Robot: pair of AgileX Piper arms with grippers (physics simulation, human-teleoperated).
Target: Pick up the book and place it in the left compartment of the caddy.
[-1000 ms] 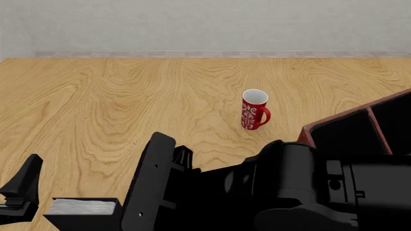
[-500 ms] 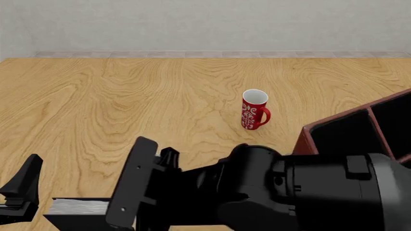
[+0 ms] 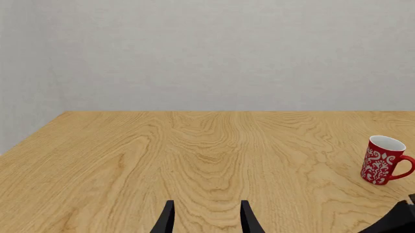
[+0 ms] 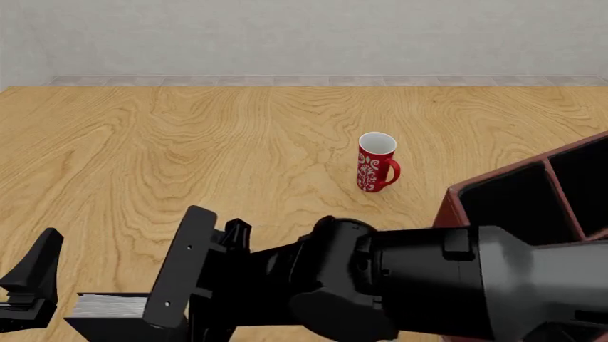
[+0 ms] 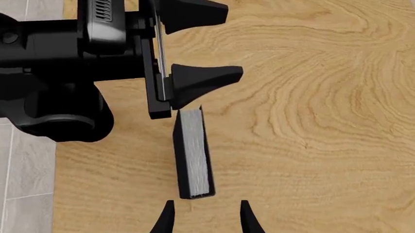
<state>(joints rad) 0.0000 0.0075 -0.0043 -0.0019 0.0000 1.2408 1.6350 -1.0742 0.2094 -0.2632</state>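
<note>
The book [image 5: 193,153], black-covered with grey-white pages showing, stands on edge at the near left of the wooden surface [image 4: 190,142]. The right gripper [image 5: 203,218] hovers above it, fingers spread. The left gripper [image 3: 205,218], fingers apart, sits just beside the book.

— What is the table [image 4: 171,157] looking like under me?

— It is showing as light wood with swirling grain, smooth and faintly satin. The book [image 5: 192,155] is wearing a matt black cover, and its page edge is reading as grey-white paper with fine lines.

— And my right gripper [image 5: 203,217]?

— It is looking like matt black plastic, like my left gripper [image 3: 205,217]. The mug [image 4: 376,163] is gleaming like glazed red ceramic with white patterning. The caddy [image 4: 494,187] is showing reddish-brown wood around a flat black lining.
</note>
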